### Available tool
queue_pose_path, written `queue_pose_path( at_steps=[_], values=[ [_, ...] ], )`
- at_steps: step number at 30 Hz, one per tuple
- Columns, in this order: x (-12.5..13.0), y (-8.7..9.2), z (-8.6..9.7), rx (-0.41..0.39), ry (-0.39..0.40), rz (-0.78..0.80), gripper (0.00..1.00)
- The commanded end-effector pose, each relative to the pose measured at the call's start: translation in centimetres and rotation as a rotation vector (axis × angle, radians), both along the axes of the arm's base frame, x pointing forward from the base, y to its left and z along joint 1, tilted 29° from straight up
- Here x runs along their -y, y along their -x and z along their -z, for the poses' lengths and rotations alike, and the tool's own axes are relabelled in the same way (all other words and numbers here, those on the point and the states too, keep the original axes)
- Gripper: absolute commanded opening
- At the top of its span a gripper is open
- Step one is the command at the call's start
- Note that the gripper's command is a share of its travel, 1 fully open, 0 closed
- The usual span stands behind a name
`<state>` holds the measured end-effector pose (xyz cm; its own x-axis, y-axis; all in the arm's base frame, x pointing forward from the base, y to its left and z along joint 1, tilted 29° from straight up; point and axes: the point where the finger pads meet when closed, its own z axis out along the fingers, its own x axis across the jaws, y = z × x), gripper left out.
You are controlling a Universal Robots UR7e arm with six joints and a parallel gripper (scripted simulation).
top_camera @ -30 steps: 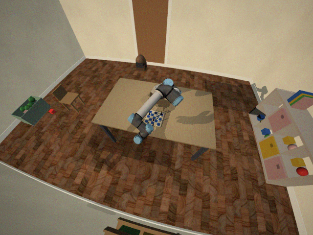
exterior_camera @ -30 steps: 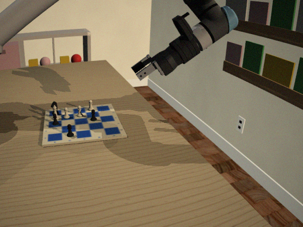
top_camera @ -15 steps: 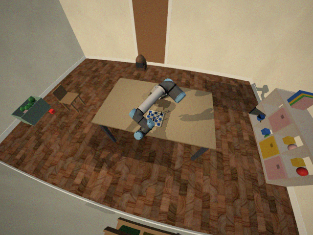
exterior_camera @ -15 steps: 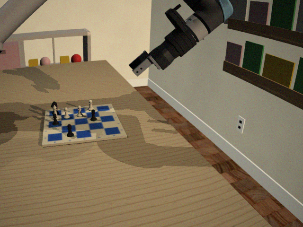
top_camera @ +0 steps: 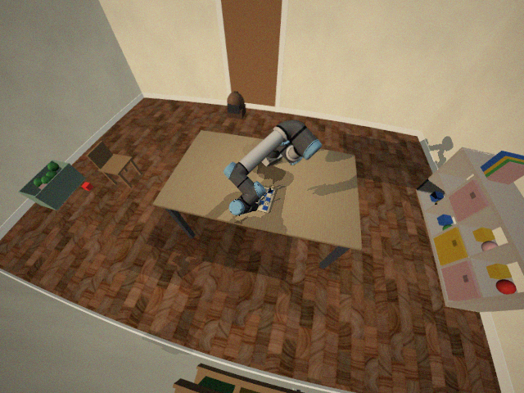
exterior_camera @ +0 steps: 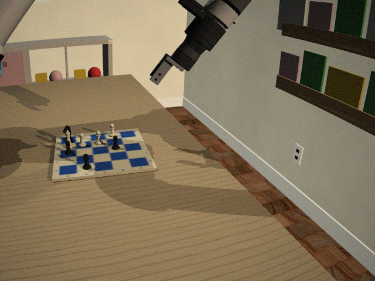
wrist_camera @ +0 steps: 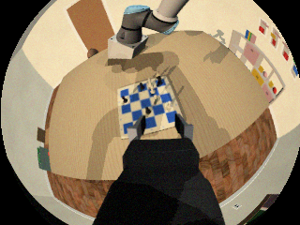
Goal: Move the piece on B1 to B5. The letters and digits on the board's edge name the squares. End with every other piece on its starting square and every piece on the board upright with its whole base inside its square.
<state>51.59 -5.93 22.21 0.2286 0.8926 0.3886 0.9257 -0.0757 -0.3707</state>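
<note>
A blue and cream chessboard [exterior_camera: 101, 152] lies on the wooden table, and it also shows in the wrist view [wrist_camera: 149, 108]. In the overhead view the arm partly covers the board [top_camera: 266, 200]. Several black and white pieces stand upright on it. A black pawn [exterior_camera: 87, 161] stands alone near the front edge, and another black pawn [exterior_camera: 115, 142] stands mid-board. A few white pieces stand scattered near the far side. The edge letters are too small to read. My gripper [exterior_camera: 159, 74] is open and empty, high above the table and to the right of the board. Its fingers frame the board's near edge.
The table's right edge drops to the floor beside a grey wall with bookshelves [exterior_camera: 327, 78]. A white shelf unit [exterior_camera: 60, 57] with balls and blocks stands beyond the table. A chair [top_camera: 111, 162] and a green bin [top_camera: 52, 183] stand to the left.
</note>
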Motion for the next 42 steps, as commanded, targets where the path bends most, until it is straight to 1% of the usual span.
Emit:
queue_pose_path(
  at_steps=[1, 5, 7, 11, 22, 24, 34, 42],
  values=[
    [-0.6, 1.7, -0.5, 0.078, 0.036, 0.121, 1.00],
    [-1.2, 3.1, -0.5, 0.130, 0.053, 0.213, 1.00],
    [-1.2, 3.1, -0.5, 0.130, 0.053, 0.213, 1.00],
    [-2.0, 4.5, -0.4, 0.181, 0.066, 0.302, 1.00],
    [-4.2, 7.7, 0.6, 0.301, 0.083, 0.502, 1.00],
    [-4.2, 7.7, 0.6, 0.301, 0.083, 0.502, 1.00],
    [-5.6, 9.3, 1.5, 0.366, 0.084, 0.603, 1.00],
    [-5.9, 9.7, 1.8, 0.381, 0.084, 0.627, 1.00]
  ],
)
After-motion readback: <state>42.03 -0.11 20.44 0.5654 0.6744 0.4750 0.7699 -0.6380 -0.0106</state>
